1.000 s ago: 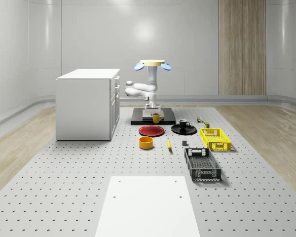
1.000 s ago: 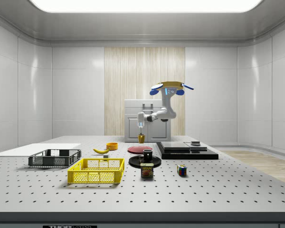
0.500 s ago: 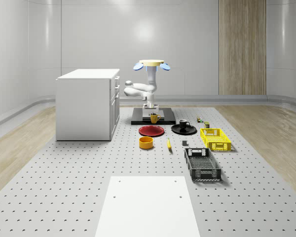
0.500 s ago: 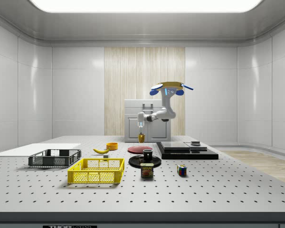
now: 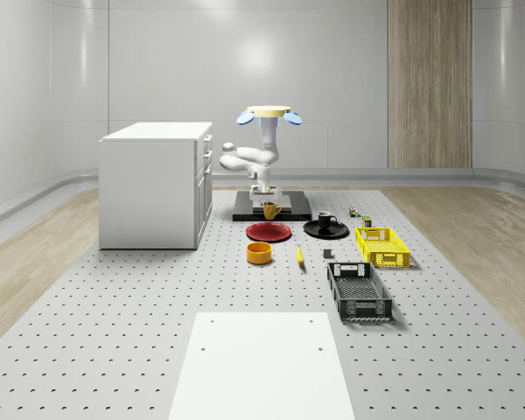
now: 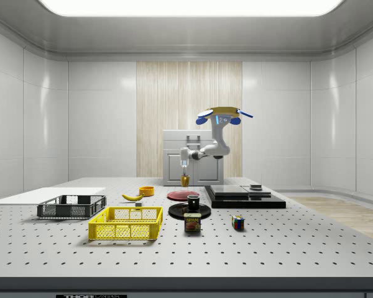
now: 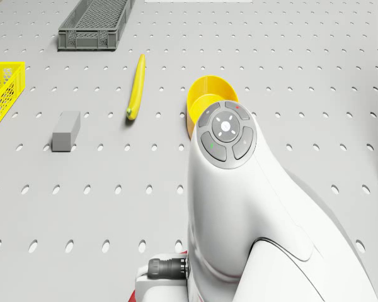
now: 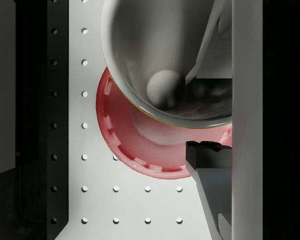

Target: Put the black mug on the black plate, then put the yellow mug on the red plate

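Carrying the yellow mug (image 5: 270,210) above the red plate (image 5: 269,232), pincer (image 5: 264,198) clamped on its rim; drone (image 5: 269,114) hovers behind. Black mug (image 5: 325,220) sits on black plate (image 5: 326,230). Next: lower, release.

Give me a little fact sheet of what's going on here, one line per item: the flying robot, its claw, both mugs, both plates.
drone: hovering above the black platform beside the cabinet
gripper: shut on the yellow mug, held in the air
yellow mug: carried above the red plate's middle, not yet set down
red plate: on the table, bare
black mug: standing on the black plate
black plate: on the table beside the red plate
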You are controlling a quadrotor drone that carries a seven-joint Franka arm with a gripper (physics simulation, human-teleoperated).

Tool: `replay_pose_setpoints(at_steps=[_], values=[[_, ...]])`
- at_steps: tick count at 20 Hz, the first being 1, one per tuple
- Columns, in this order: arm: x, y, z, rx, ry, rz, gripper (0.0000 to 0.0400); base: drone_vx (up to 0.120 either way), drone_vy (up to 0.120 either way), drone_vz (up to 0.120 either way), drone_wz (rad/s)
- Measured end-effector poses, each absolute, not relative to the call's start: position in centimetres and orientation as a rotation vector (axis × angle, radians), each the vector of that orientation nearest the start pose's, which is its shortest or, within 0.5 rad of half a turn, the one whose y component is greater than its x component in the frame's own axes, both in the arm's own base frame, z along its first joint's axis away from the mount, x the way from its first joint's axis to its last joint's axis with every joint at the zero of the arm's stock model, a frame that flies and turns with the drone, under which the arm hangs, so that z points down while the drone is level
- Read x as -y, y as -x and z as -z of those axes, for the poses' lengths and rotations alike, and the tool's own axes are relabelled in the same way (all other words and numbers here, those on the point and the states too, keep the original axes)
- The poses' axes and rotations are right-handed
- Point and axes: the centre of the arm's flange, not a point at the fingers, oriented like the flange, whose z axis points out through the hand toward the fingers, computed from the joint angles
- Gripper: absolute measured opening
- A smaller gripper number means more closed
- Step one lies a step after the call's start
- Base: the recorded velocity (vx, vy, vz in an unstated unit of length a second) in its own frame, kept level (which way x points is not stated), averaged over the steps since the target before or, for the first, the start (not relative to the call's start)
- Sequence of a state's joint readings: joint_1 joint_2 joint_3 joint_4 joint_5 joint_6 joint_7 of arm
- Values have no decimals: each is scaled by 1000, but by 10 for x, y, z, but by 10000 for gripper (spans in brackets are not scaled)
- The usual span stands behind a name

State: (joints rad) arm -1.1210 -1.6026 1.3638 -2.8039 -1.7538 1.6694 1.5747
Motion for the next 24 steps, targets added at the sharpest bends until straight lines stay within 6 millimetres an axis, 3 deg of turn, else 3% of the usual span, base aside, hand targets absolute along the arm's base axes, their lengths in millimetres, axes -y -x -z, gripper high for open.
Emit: replay_pose_setpoints(at_steps=[19, 22, 24], values=[[-48, -323, -563, 2, -1, -786, 110, 0, 0, 0, 0], [-48, -323, -565, 2, -1, -786, 251, 0, 0, 0, 0], [-48, -323, -563, 2, -1, -786, 310, 0, 0, 0, 0]])
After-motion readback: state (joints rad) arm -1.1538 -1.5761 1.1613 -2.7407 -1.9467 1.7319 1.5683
